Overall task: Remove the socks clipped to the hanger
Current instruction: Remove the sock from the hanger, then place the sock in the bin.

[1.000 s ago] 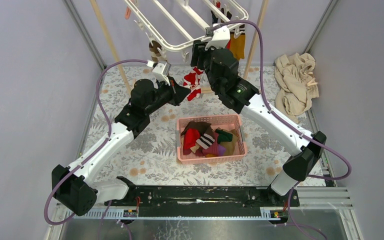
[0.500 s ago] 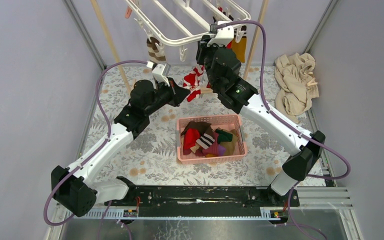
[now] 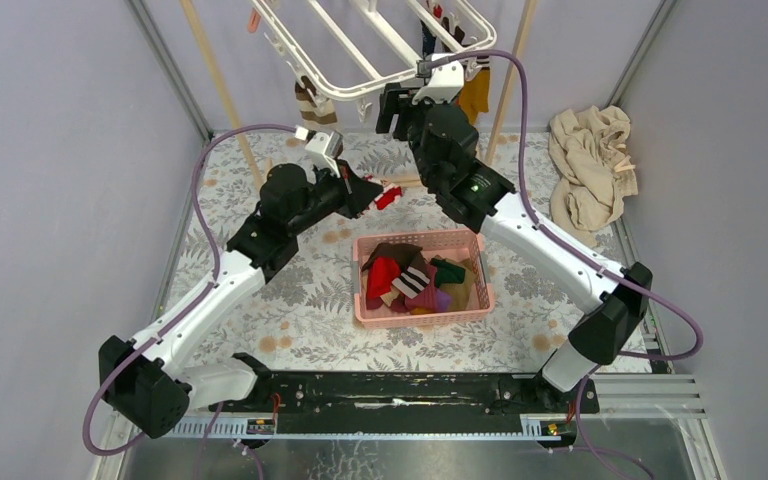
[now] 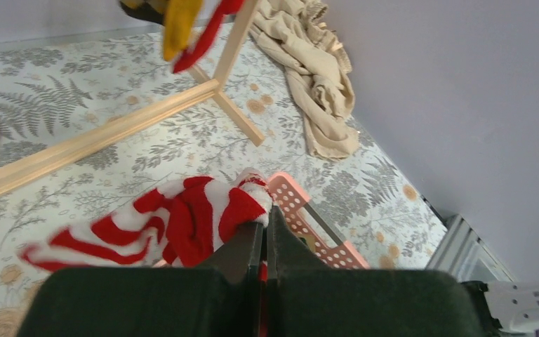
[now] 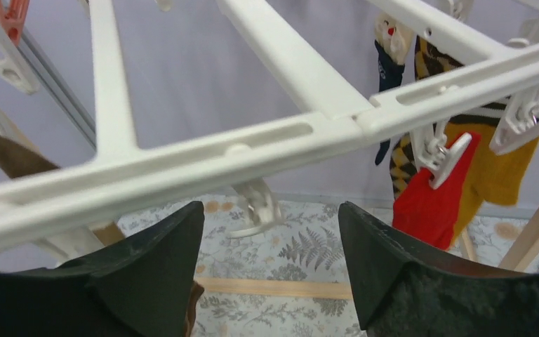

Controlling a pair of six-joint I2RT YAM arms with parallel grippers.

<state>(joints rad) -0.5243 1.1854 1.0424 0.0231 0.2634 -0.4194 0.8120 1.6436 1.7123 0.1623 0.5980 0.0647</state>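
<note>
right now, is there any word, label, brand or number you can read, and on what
None: no readable text in any view.
The hanger, basket and striped sock carry no print.
The only mark is a green light on the right arm, not a character.

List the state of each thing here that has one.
left gripper, shut on striped sock
striped sock, off the hanger, dangling from left gripper
right gripper, open, close under a hanger bar
hanger, hung up, socks clipped on
red sock, clipped to hanger
yellow sock, hanging from hanger
basket, upright, holding loose socks
cloth, crumpled in a heap
</note>
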